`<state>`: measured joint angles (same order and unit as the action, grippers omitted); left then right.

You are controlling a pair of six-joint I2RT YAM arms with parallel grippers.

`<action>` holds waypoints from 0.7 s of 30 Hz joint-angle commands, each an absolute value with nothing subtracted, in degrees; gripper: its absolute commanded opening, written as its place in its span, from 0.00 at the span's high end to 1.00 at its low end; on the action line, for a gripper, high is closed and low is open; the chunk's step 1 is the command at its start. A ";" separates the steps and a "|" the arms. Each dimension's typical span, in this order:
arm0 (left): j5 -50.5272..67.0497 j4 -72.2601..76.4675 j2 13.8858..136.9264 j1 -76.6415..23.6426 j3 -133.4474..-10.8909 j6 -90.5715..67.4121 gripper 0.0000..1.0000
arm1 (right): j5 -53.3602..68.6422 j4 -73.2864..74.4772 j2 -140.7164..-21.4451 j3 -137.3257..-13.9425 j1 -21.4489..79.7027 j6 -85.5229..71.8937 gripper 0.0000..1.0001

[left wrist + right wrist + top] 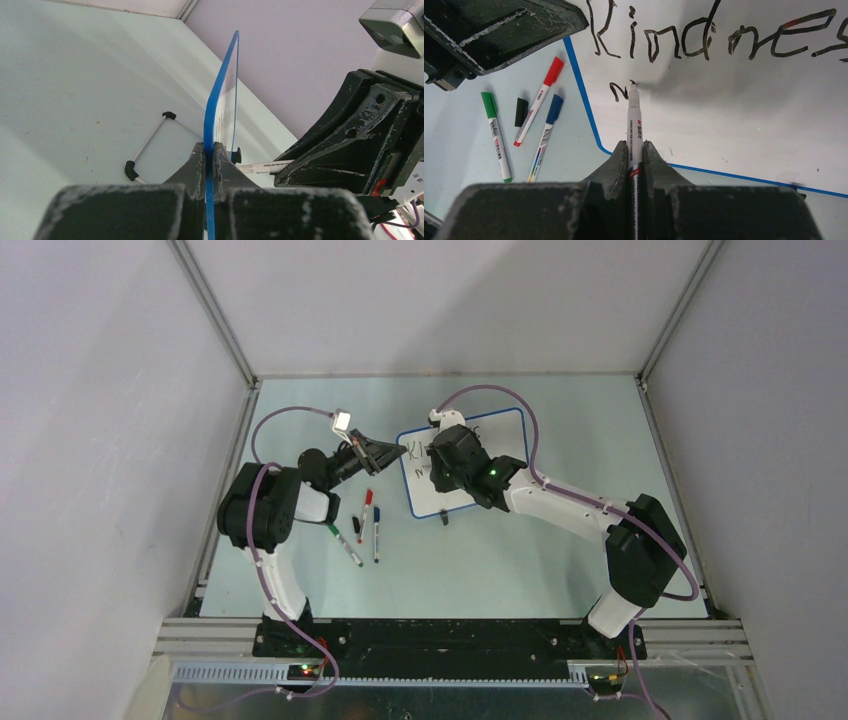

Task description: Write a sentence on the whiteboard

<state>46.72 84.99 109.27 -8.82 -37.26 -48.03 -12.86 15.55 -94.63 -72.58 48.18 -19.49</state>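
The whiteboard (503,440) stands tilted on the table, a glossy white panel with a thin blue rim. My left gripper (398,452) is shut on its left edge; in the left wrist view the blue rim (220,100) runs between the jaws of this gripper (210,150). My right gripper (635,146) is shut on a white marker (634,125) whose tip touches the board. The sentence (704,42) reads "Kindnes" on the top line. A first small stroke (616,91) begins a second line beside the tip. From above, the right gripper (438,478) covers part of the writing.
Left of the board lie a green marker (494,135), a red marker (539,105), a blue marker (546,130) and a black cap (521,111). A wire stand with black feet (150,145) props the board from behind. Frame posts and walls surround the table.
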 commanded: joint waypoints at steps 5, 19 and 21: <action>46.91 87.80 106.76 -8.48 -37.24 -46.32 1.00 | -14.08 15.30 -95.09 -75.04 48.32 -19.59 1.00; 46.86 87.80 106.70 -8.44 -37.17 -46.30 1.00 | -15.81 17.72 -95.67 -75.01 48.31 -20.77 1.00; 46.90 87.80 106.77 -8.45 -37.18 -46.32 1.00 | -15.72 18.20 -95.85 -75.05 48.38 -20.95 1.00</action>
<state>46.70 84.95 109.27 -8.82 -37.26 -48.03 -13.34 16.45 -94.87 -72.79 48.27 -19.97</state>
